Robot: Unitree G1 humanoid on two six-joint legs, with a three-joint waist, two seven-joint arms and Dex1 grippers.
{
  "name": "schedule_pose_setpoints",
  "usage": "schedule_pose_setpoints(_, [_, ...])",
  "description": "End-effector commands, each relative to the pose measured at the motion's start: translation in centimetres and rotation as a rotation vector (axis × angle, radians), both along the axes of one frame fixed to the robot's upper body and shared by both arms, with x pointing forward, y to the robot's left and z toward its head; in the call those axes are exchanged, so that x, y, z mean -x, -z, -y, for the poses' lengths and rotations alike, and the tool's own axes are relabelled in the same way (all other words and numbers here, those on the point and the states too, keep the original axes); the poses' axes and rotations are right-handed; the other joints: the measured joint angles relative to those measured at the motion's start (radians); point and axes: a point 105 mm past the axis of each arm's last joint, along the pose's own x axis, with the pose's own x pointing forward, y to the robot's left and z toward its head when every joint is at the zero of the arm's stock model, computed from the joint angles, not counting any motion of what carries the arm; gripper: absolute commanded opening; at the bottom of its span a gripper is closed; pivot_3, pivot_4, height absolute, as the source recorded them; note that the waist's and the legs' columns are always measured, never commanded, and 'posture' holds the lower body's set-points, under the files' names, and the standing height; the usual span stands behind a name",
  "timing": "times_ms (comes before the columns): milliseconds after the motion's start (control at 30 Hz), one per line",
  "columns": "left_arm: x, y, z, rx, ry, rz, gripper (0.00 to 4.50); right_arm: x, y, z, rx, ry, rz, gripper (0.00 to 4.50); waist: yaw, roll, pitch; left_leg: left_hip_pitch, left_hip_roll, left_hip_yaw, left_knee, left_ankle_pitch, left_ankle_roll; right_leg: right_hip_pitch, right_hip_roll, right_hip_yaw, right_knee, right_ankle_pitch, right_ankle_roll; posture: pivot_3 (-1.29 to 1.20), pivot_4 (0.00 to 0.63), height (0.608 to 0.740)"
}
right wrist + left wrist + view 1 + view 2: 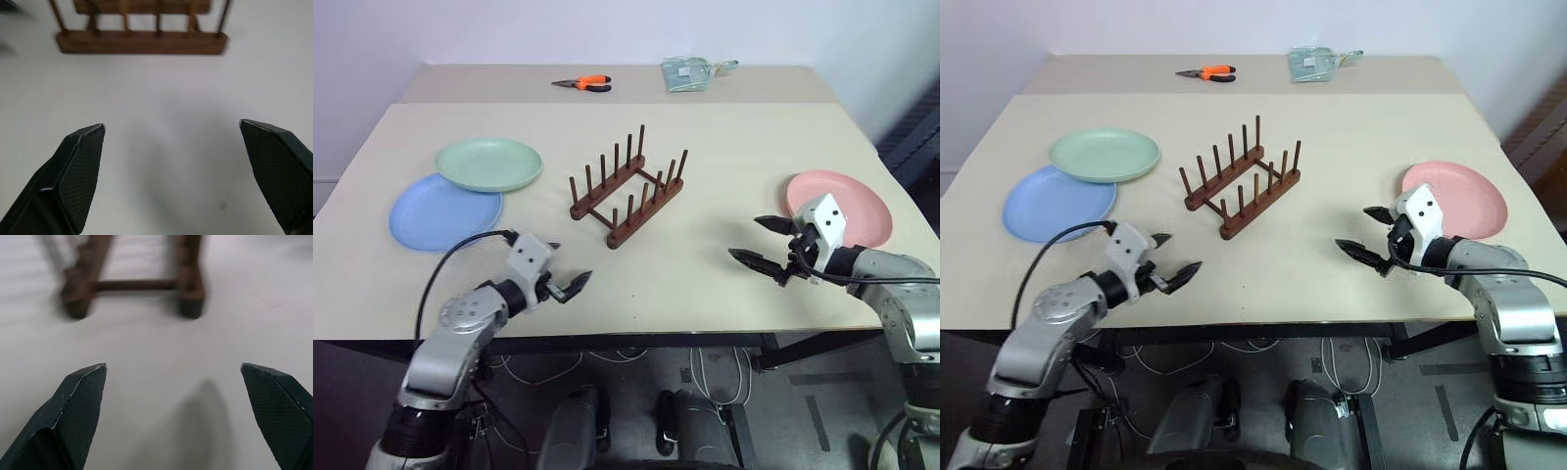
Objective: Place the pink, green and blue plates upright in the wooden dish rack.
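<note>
The wooden dish rack [626, 191] stands empty at the middle of the table, its pegs upright. A green plate [489, 164] lies flat at the left, its near rim overlapping a blue plate [435, 215]. The pink plate [847, 201] lies flat at the right. My left gripper [1175, 255] hovers open near the front edge, pointing toward the rack [132, 284], with nothing between its fingers [80, 401]. My right gripper [747, 238] is open too, just left of the pink plate, aimed at the rack's long side [142, 41].
Orange-handled pliers [584, 84] and a pale green dustpan [690, 73] lie on the raised far strip of the table [724, 147]. The table's front edge runs just below both grippers. Cables hang under the table.
</note>
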Motion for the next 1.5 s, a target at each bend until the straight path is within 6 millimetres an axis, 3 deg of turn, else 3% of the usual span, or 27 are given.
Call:
schedule_pose_setpoints(33, [-1.1, 0.6, 1.8, 0.007, 0.009, -0.005, 4.50, 0.7, -0.6, -1.4, -0.012, -0.004, 0.048, 4.49, -0.002, 0.000, 0.000, 0.000, 0.000, 0.000, 0.000, 0.000, 0.000, 0.000, 0.000, 0.000, 0.000, 0.000, 0.000, 0.00, 0.150, 0.740])
schedule_pose_setpoints(167, [-2.9, 1.9, 5.0, -0.024, 0.061, -0.031, 4.50, 1.6, -0.8, -2.7, -0.016, -0.007, 0.063, 4.49, 0.001, 0.000, 0.000, 0.000, 0.000, 0.000, 0.000, 0.000, 0.000, 0.000, 0.000, 0.000, 0.001, 0.000, 0.000, 0.00, 0.150, 0.740])
schedule_pose_setpoints(333, [-5.2, 2.1, 5.8, -0.003, 0.027, -0.035, 4.50, 2.3, -0.5, -2.7, -0.008, 0.044, 0.072, 4.49, 0.005, 0.000, -0.001, 0.000, 0.000, 0.000, 0.002, -0.001, 0.001, 0.001, 0.000, 0.000, 0.000, 0.000, 0.001, 0.00, 0.150, 0.740])
schedule_pose_setpoints(433, [-5.6, 1.9, 6.1, -0.005, 0.046, -0.010, 3.73, 2.6, -0.1, -2.3, 0.018, 0.065, 0.072, 4.50, 0.002, 0.000, -0.001, 0.000, 0.000, -0.001, 0.002, -0.001, 0.001, 0.001, 0.000, 0.000, 0.001, 0.000, 0.001, 0.00, 0.150, 0.740])
schedule_pose_setpoints(533, [-5.7, 1.7, 6.0, 0.000, 0.069, 0.003, 2.32, 2.5, -0.1, -2.1, 0.030, 0.079, 0.079, 4.50, -0.003, 0.000, -0.001, 0.001, 0.000, -0.001, 0.003, -0.001, 0.001, 0.002, 0.000, 0.000, 0.001, 0.000, 0.001, 0.00, 0.150, 0.740])
schedule_pose_setpoints(633, [-4.8, 1.1, 6.8, -0.021, 0.206, 0.047, 0.94, 2.5, 0.1, -1.0, 0.065, 0.102, 0.083, 4.50, -0.003, 0.000, -0.001, 0.001, 0.000, -0.001, 0.002, -0.001, 0.001, 0.001, 0.000, 0.000, 0.001, 0.000, 0.001, 0.00, 0.150, 0.740])
schedule_pose_setpoints(700, [-4.1, 0.8, 7.1, -0.006, 0.282, 0.037, 0.76, 2.6, 0.2, -0.6, 0.081, 0.109, 0.083, 4.50, -0.002, 0.000, -0.001, 0.001, 0.000, -0.001, 0.002, -0.001, 0.001, 0.001, 0.000, 0.000, 0.001, 0.000, 0.001, 0.00, 0.150, 0.740])
schedule_pose_setpoints(800, [-2.8, 0.1, 8.0, -0.022, 0.480, 0.033, 0.76, 2.6, 0.2, 0.8, 0.103, 0.143, 0.083, 4.50, 0.000, 0.001, -0.001, 0.000, 0.000, -0.001, 0.003, -0.001, 0.002, 0.001, 0.000, 0.000, 0.000, 0.000, 0.001, 0.00, 0.150, 0.740])
schedule_pose_setpoints(933, [-3.4, 0.1, 7.4, -0.054, 0.539, -0.001, 0.76, 2.8, 0.4, 1.6, 0.124, 0.159, 0.086, 4.50, 0.002, 0.001, -0.001, -0.002, 0.000, -0.001, 0.008, -0.002, 0.004, 0.002, 0.000, -0.001, 0.001, -0.001, 0.001, 0.00, 0.150, 0.740])
schedule_pose_setpoints(1167, [-5.3, 1.3, 3.3, -0.146, 0.399, -0.037, 4.18, 2.9, 1.1, 1.5, 0.136, 0.155, 0.077, 4.50, -0.005, 0.001, -0.001, -0.002, 0.001, -0.001, 0.010, -0.003, 0.005, 0.002, 0.000, -0.001, 0.002, -0.001, 0.002, 0.00, 0.150, 0.740])
schedule_pose_setpoints(1233, [-5.3, 1.3, 1.5, -0.153, 0.331, -0.049, 4.45, 2.6, 1.5, 1.6, 0.156, 0.154, 0.058, 4.50, -0.008, 0.001, -0.001, -0.002, 0.001, -0.001, 0.010, -0.003, 0.005, 0.002, 0.000, -0.001, 0.002, -0.001, 0.002, 0.00, 0.150, 0.740])
schedule_pose_setpoints(1300, [-4.0, 1.0, 0.5, -0.118, 0.325, -0.079, 4.28, 2.2, 1.9, 1.6, 0.164, 0.154, 0.038, 3.96, -0.013, 0.001, -0.001, -0.002, 0.002, -0.001, 0.010, -0.003, 0.005, 0.002, 0.000, -0.001, 0.002, -0.001, 0.002, 0.00, 0.150, 0.740])
schedule_pose_setpoints(1333, [-3.0, 0.6, 0.4, -0.088, 0.343, -0.101, 3.88, 2.0, 2.2, 1.4, 0.165, 0.148, 0.030, 3.69, -0.020, 0.001, -0.001, -0.001, 0.002, -0.001, 0.010, -0.003, 0.004, 0.002, 0.000, 0.000, 0.002, -0.001, 0.002, 0.00, 0.150, 0.740])
schedule_pose_setpoints(1400, [-1.0, 0.2, 0.7, -0.061, 0.388, -0.140, 3.05, 1.6, 2.5, 1.1, 0.174, 0.144, 0.022, 2.71, -0.026, 0.002, -0.001, -0.001, 0.002, -0.002, 0.010, -0.003, 0.004, 0.002, 0.000, 0.000, 0.002, -0.001, 0.002, 0.00, 0.150, 0.740])
schedule_pose_setpoints(1500, [1.9, 0.1, 3.4, -0.048, 0.480, -0.178, 1.56, 0.7, 3.8, 0.8, 0.219, 0.141, 0.000, 1.18, -0.022, 0.003, -0.001, -0.001, 0.002, -0.002, 0.010, -0.003, 0.004, 0.002, -0.001, -0.001, 0.002, -0.001, 0.002, 0.00, 0.150, 0.740])
